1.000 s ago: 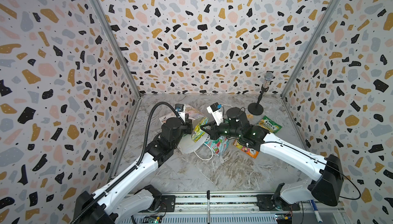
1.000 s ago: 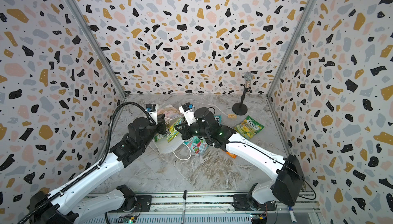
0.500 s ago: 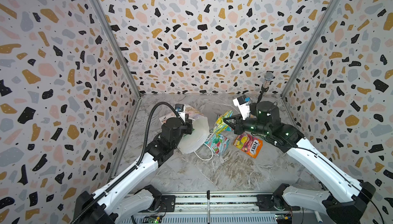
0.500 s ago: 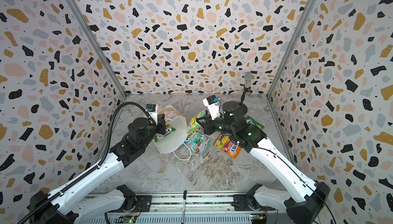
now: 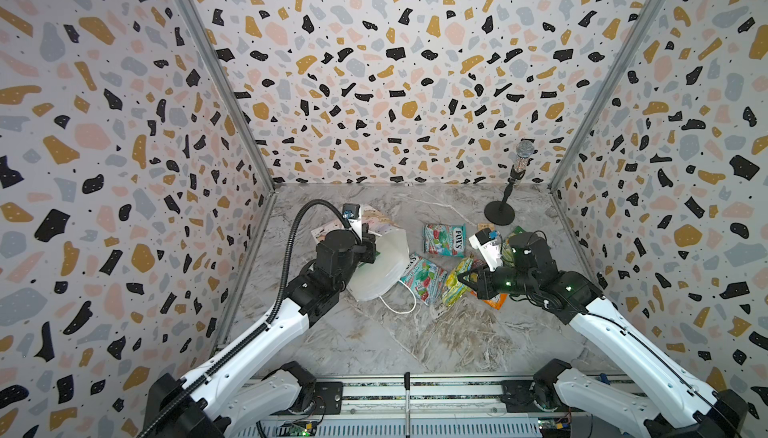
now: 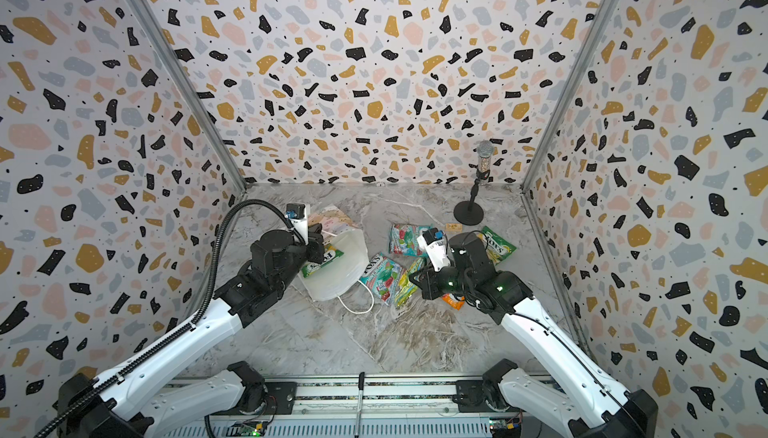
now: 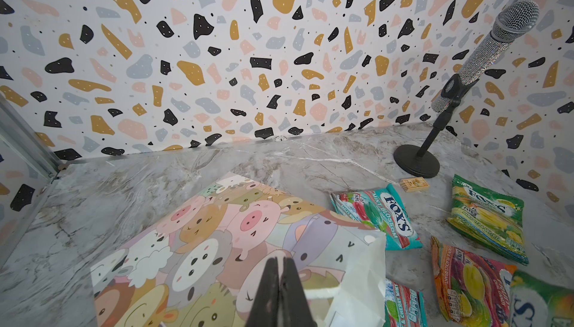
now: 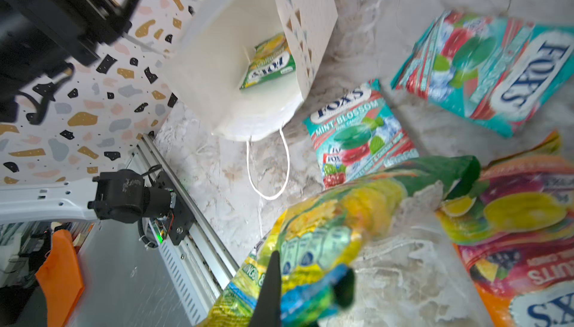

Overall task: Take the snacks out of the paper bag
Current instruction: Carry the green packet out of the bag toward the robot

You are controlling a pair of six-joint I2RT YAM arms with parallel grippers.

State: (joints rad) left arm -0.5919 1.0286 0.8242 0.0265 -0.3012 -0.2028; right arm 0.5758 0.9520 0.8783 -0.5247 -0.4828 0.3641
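White paper bag [image 8: 217, 61] on side, cartoon-animal face, pinched by left gripper [image 7: 280, 263]; green packet [image 8: 268, 64] "FOX'S" inside; right gripper [image 8: 307, 285] clamps yellow-green packet [image 8: 335, 216]; teal packet [image 8: 357, 133] "MINT BLOSSOM" beside bag

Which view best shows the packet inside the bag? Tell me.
Right wrist view: it looks into the open bag at the green packet. In a top view only part of it shows; the left wrist view hides it.

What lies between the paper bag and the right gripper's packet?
One teal-red packet lies flat between the paper bag and the gripped green-yellow packet; both top views show it.
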